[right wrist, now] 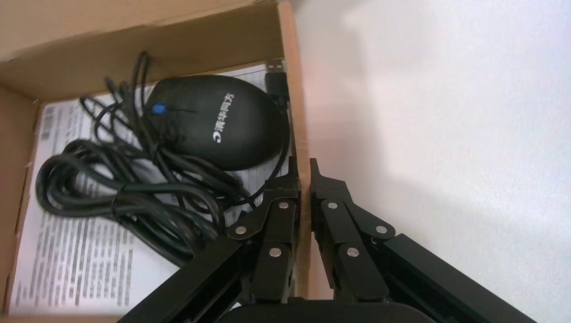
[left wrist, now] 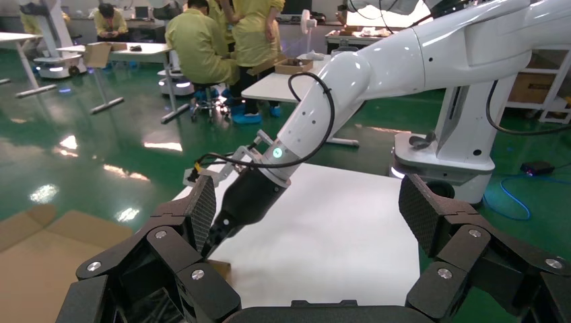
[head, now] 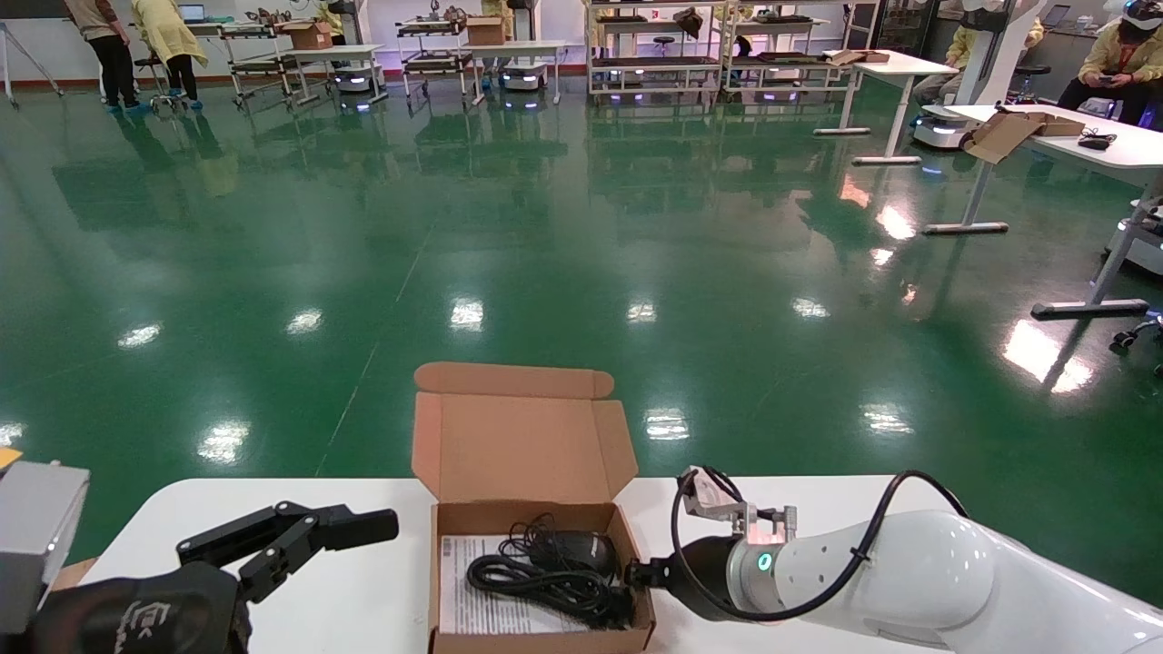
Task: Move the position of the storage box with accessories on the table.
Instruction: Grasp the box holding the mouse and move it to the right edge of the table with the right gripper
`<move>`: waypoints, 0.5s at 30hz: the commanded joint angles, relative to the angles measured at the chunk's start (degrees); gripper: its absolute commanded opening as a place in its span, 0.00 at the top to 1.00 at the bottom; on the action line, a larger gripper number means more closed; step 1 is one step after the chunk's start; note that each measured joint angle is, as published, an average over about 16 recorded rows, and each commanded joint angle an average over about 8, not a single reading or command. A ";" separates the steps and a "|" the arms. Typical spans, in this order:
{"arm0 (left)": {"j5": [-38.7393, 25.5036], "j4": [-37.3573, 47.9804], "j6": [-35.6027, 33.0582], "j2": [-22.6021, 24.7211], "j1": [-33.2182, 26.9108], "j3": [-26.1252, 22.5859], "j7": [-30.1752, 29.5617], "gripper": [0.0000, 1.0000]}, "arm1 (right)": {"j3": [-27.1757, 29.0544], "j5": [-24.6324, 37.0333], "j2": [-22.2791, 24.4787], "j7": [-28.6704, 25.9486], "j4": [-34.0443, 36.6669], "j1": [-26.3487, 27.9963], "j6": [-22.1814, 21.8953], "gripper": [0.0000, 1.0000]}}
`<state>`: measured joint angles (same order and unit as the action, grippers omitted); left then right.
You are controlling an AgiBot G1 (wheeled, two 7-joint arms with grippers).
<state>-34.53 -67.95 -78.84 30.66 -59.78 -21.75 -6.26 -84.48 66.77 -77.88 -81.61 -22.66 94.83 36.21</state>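
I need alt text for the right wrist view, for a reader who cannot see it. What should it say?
The right gripper is shut on the side wall of the open cardboard storage box, one finger inside and one outside. In the box, a black mouse and its coiled cable lie on a printed paper sheet; the white table is beside it.

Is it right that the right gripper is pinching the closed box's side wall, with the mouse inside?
Not quite: the box is open, its lid standing up, as the head view shows. The right gripper does pinch its side wall, and the mouse lies inside.
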 commanded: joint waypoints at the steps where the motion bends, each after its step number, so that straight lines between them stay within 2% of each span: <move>1: 0.00 0.00 0.00 0.00 0.00 0.00 0.00 0.00 | 0.05 -0.20 0.01 0.28 0.06 0.30 0.18 1.00; 15: 0.00 0.00 0.00 0.00 0.00 0.00 0.00 0.00 | 2.91 -3.51 1.01 6.10 4.03 8.48 4.74 1.00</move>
<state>-34.53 -67.95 -78.84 30.66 -59.78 -21.75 -6.26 -81.55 63.30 -76.77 -75.43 -18.35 103.35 40.82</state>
